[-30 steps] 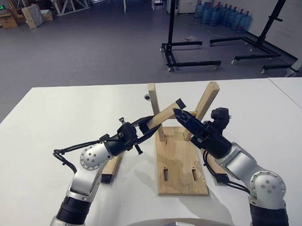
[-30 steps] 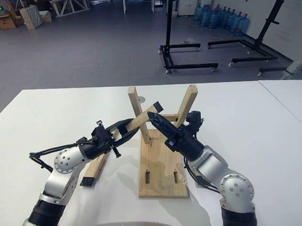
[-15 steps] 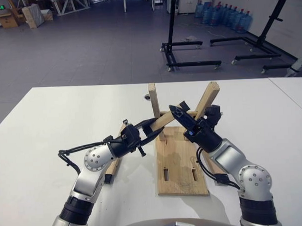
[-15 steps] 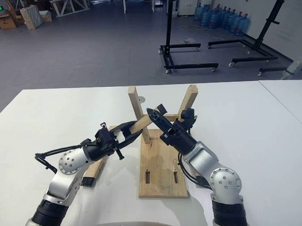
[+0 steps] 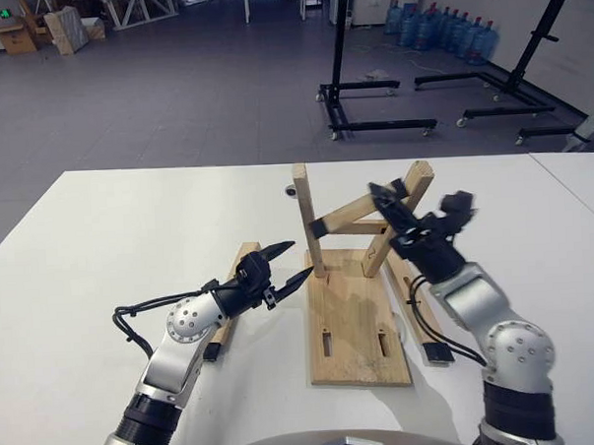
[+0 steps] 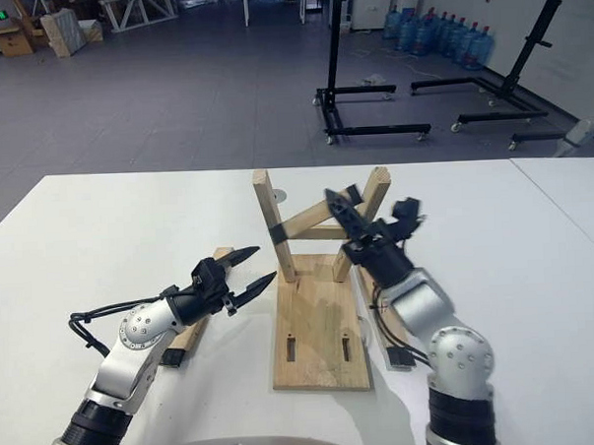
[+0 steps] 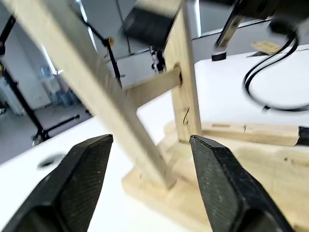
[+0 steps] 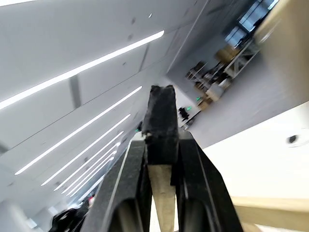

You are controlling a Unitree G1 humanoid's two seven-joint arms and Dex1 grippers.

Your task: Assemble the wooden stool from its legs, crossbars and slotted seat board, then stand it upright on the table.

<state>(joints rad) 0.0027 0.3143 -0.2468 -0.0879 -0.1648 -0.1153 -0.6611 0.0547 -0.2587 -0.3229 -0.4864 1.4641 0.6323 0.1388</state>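
The right fingers (image 5: 387, 205) are clamped on a crossbar (image 5: 351, 211), held above the board between the upright leg (image 5: 302, 207) and the tilted leg (image 5: 416, 181) (its black-capped end sits just beside the upright one). Both legs stand in the seat board (image 5: 356, 333), which lies flat on the worktop (image 5: 101, 241). The left fingers (image 5: 277, 250) are spread apart and empty, near the board's left edge.

This looks like a large robotics lab or workshop hall. A white table (image 5: 101, 241) stands on open grey flooring (image 5: 173, 100), with black wheeled frames (image 5: 382, 126) at 1 o'clock, blue water jugs (image 5: 447, 34) beyond them, cardboard boxes (image 5: 18, 38) at 11 o'clock and strip ceiling lights (image 8: 87, 67) overhead.
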